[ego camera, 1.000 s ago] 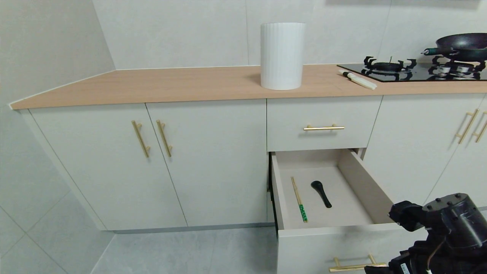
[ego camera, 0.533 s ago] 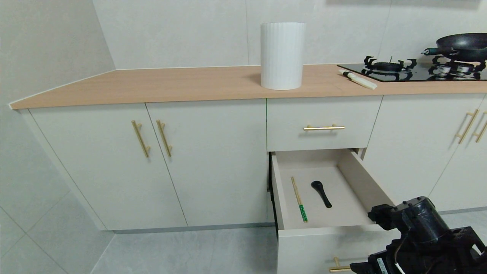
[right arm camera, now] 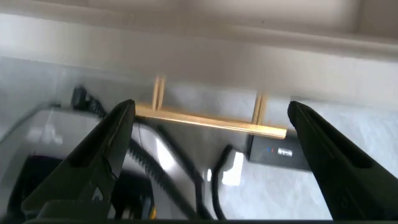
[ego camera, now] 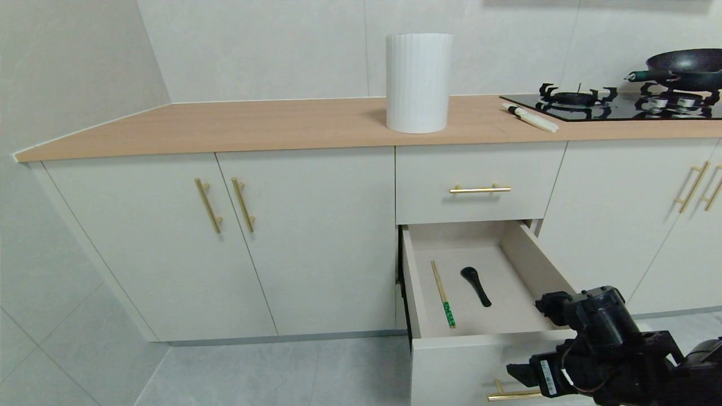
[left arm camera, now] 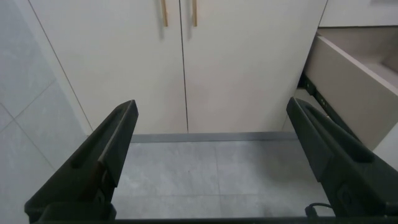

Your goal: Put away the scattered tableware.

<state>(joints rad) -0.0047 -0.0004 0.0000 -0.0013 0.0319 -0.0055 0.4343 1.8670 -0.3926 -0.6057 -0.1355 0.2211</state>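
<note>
The lower drawer stands pulled out. Inside it lie a pair of wooden chopsticks with green ends and a black spoon, side by side and apart. My right arm hangs low in front of the drawer's front panel, close to its gold handle. In the right wrist view my right gripper is open, the gold handle just ahead between its spread fingers, not touched. My left gripper is open and holds nothing, facing the cabinet doors and floor.
On the counter stand a tall white ribbed container and a pale stick-like utensil beside the black stove, which carries a dark pan. The upper drawer is closed. Grey floor tiles lie left of the open drawer.
My right arm has moved left and slightly down, coming in front of the open drawer's front panel. The chopsticks, spoon and drawer have not moved.
</note>
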